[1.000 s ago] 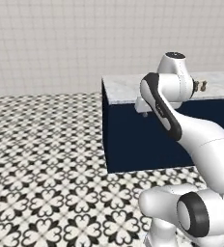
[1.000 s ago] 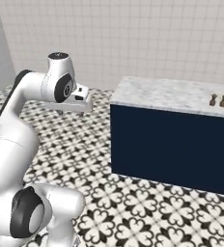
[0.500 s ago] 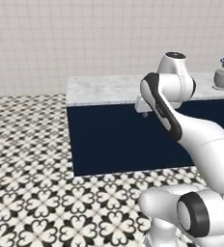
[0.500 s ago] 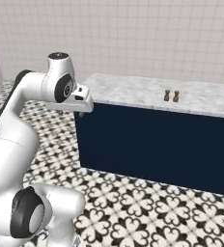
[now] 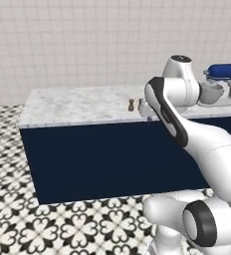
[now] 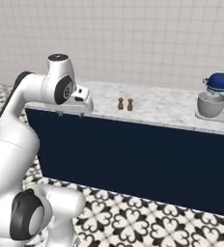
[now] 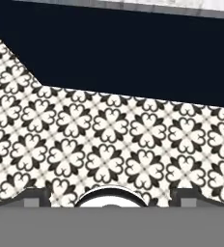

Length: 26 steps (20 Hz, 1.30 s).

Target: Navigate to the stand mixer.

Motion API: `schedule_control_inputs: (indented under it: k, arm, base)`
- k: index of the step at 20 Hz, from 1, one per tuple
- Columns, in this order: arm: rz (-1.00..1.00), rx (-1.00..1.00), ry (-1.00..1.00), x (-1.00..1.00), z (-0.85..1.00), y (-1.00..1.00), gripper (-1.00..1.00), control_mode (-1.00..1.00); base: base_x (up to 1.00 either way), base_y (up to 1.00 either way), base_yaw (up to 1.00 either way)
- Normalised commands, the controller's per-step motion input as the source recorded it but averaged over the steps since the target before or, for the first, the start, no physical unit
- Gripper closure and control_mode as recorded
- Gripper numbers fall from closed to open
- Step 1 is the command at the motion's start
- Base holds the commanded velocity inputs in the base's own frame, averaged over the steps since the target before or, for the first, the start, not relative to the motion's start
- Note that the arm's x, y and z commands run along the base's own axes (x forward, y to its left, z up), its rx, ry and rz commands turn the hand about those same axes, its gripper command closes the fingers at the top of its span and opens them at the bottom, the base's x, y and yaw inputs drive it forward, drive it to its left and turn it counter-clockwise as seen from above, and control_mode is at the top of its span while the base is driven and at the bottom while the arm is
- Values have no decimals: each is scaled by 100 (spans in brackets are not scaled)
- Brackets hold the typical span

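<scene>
1. Surface: a long counter point(image 6: 162, 113) with a white-grey marbled top and a flat dark navy front. Floor point(image 7: 109, 144) is black-and-white patterned tile; the back wall point(image 5: 87, 45) is pale square tile.
2. The stand mixer point(image 6: 219, 99) stands on the counter, to the right of the shakers: glossy blue head above a round silver bowl on a grey base. In the left base view the stand mixer point(image 5: 222, 84) shows just past the arm's upper joint, partly hidden by it.
3. Two small brown shakers point(image 6: 125, 103) stand upright, just beside each other, on the left part of the counter and well apart from the mixer.
4. The gripper point(image 6: 77, 103) is held in front of the counter's left part, above the floor, with nothing seen in it. Hand view looks down at the tile and the navy front; the fingertips point(image 7: 34, 198) barely show, so I cannot tell how far apart the jaws stand.
5. Versus 0.5 s ago: the whole scene has slid left in both base views, so the base has moved. The mixer has entered the right base view; the arm's pose is unchanged.
</scene>
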Motion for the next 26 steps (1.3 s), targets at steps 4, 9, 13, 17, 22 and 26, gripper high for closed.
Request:
schedule_control_inputs:
  k: [4,9,13,17,22,26]
  arm:
    - [0,0,0,0,0,0,-100,100]
    - [0,0,0,0,0,0,-100,100]
    - [0,0,0,0,0,0,-100,100]
    - [0,0,0,0,0,0,-100,100]
    - [0,0,0,0,0,0,-100,100]
    - [0,0,0,0,0,0,-100,100]
  base:
    - [51,-100,0]
    - [46,-100,0]
    - [45,-100,0]
    - [27,-100,-15]
    - [10,-73,-39]
    - [3,0,-5]
